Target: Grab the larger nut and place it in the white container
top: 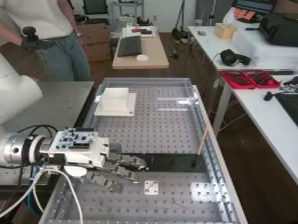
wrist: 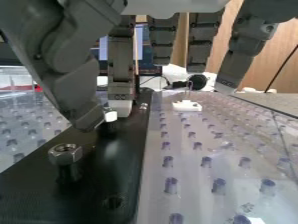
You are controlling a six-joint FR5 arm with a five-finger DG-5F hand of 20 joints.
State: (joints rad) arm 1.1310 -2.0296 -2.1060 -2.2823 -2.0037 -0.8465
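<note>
"Where is the big nut?"

"In the wrist view, the nut (wrist: 65, 154) sits on the black strip (top: 174, 162), near the hand (top: 93, 154) but not touching it. I think it's the bigger one, but I can't be sure. The tiny shiny bit (wrist: 143, 106) farther along the strip is too small to name."

"Which way does the nut point?"

"Its hole faces up, so a line through the hole goes up and down. I can't see a long side. I can't tell if the dark shape under it is a post or a shine."

"Is the hand holding it?"

"No. Its fingers (top: 126, 160) are loose and apart, with nothing in them. It's at the lower left of the high view, over the tabletop (top: 149, 135). Maybe it's low like that so it can get round the nut's sides."

"And why is the nut flat?"

"Maybe so it won't roll, and its flat sides are easy to pinch."

"Where should it go?"

"I think into the white box (top: 115, 99), up and left of the middle in the high view. It sits away from the strip, maybe so the hand has room. Next, the hand should pinch the nut."
</note>
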